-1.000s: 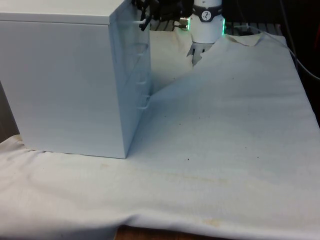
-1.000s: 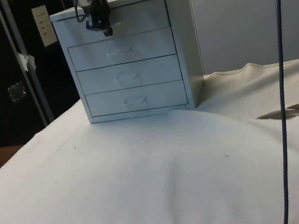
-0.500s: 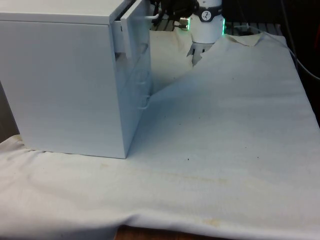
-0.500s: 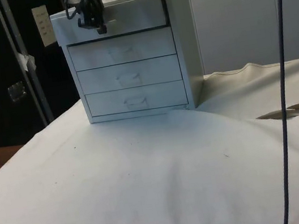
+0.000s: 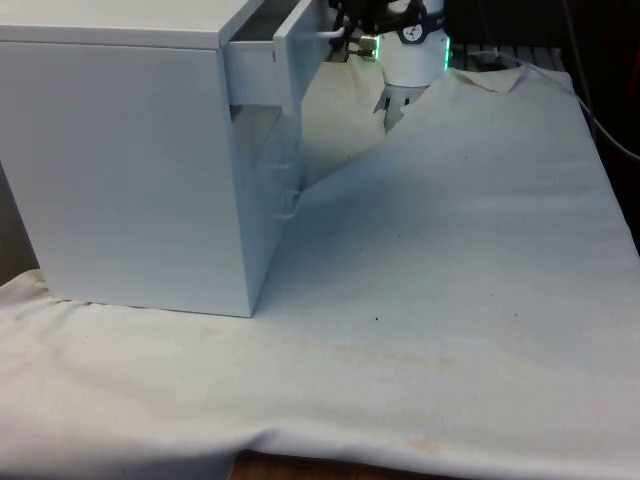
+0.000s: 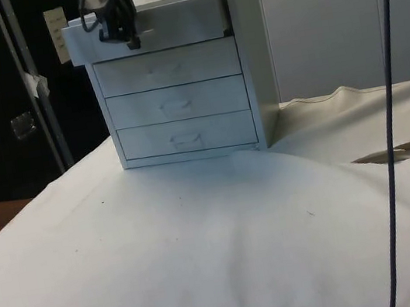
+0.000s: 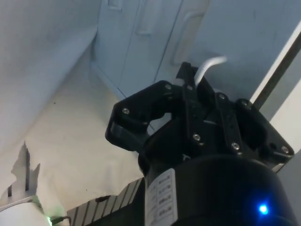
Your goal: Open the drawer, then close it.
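A white chest of drawers (image 5: 120, 160) stands at the front view's left. Its top drawer (image 5: 296, 55) is pulled partway out, and the dark gap behind its front (image 6: 168, 27) shows in the side view. My black gripper (image 5: 340, 24) is at the drawer's front, shut on the drawer's white handle (image 7: 210, 65). In the wrist view the fingers (image 7: 189, 82) are pressed close together around that handle. In the side view the gripper (image 6: 124, 34) hangs at the left part of the drawer's front.
The three lower drawers (image 6: 177, 103) are shut, each with a small handle. The white cloth (image 5: 450, 250) is ridged and folded near the robot's base. A dark cable (image 6: 389, 130) hangs down at the right of the side view.
The top drawer has slid out from shut to partly open. My gripper has moved away from the chest with the handle in it.
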Robot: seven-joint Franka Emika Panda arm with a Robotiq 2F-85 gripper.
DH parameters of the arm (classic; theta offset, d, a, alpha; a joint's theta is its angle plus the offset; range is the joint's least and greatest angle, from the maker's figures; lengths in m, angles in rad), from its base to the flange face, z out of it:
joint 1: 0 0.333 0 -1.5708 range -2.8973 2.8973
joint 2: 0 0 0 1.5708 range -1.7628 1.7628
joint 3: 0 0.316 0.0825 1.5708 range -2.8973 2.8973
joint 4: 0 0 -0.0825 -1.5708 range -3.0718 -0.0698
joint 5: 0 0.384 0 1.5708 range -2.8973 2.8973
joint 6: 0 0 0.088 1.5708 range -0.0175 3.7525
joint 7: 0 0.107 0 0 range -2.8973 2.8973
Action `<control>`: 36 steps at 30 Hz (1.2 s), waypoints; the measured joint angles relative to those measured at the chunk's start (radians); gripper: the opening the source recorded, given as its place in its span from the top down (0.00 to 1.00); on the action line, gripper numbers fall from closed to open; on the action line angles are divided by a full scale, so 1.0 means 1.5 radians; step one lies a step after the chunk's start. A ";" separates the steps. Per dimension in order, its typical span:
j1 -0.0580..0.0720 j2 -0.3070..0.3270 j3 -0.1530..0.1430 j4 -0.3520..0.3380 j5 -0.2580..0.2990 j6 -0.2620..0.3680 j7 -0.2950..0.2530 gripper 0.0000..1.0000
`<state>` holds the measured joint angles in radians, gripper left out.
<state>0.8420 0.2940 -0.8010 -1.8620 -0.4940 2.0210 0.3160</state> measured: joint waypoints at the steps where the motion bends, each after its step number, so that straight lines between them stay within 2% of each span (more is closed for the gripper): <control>1: 0.001 0.001 0.002 0.001 -0.001 -0.001 0.003 1.00; 13: 0.004 0.007 0.033 0.013 -0.016 -0.027 0.037 1.00; 36: 0.009 0.027 0.097 0.047 -0.017 -0.077 0.095 1.00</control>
<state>0.8550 0.3340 -0.6550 -1.7910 -0.5190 1.9060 0.4580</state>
